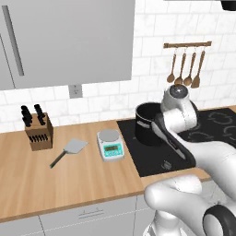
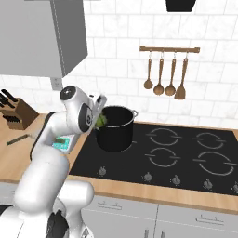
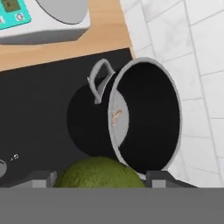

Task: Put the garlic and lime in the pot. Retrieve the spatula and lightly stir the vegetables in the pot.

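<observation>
While the arm leans over the stove in the left base view, the pot point(image 1: 148, 123) stands on the black stovetop point(image 1: 152, 161), right beside the kitchen scale point(image 1: 110, 144). One spatula point(image 1: 69, 151) lies flat on the wooden counter point(image 1: 69, 179) on the far side of the scale from the pot, near one knife block point(image 1: 38, 131). Four wooden utensils point(image 1: 186, 69) hang on the wall above the pot. From the right base view, the gripper point(image 2: 99, 117) hangs just at the pot's near rim with the lime point(image 2: 101, 120) in it. Looking from the hand view, the lime sits between the two finger tips point(image 3: 39, 178), so the gripper pinches it, just before the pot's open mouth. A pale bit point(image 3: 116, 117) shows on the pot's inside bottom, maybe the garlic, but I cannot tell. I count one lime and one pot with two handles. I think the lime is light, firm and round, so it could roll or slip out. I think the spatula is light and stiff, and its long thin handle is the best place to grab.
</observation>
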Motion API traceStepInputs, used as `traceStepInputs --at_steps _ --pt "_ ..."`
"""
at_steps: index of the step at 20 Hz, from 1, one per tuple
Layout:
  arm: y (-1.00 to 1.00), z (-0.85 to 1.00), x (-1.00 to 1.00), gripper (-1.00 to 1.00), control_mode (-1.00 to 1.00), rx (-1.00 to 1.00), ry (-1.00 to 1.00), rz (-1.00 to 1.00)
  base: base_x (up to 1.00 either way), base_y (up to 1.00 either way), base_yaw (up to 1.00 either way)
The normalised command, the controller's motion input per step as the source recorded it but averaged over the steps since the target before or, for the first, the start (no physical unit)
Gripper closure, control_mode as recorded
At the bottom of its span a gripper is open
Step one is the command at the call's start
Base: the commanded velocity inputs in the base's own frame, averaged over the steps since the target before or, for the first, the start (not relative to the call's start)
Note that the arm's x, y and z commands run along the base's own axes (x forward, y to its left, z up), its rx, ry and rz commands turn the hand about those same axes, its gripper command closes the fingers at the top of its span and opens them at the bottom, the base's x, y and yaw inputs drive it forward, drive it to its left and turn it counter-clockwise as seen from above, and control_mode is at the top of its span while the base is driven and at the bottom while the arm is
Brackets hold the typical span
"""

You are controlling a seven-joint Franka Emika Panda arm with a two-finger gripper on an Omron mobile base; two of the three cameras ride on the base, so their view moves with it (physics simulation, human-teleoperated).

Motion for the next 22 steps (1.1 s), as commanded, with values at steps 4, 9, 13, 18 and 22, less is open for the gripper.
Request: traceStepInputs --at_steps 4,9,13,18,22 --pt "-0.24 0.06 1.00 1.00 -1.00 0.07 0.34 0.00 0.00 0.00 0.00" --pt "-0.09 0.00 1.00 1.00 -1.00 0.01 0.44 0.00 0.00 0.00 0.00" --pt "-0.04 -0.58 0.97 1.00 -1.00 0.01 0.32 0.03 0.00 0.00 0.00" --pt "-0.08 -0.78 0.78 1.00 -1.00 0.05 0.13 0.12 0.00 0.00 0.00" --pt "-0.13 -0.57 0.41 -1.00 -1.00 0.05 0.05 0.18 0.00 0.00 0.00"
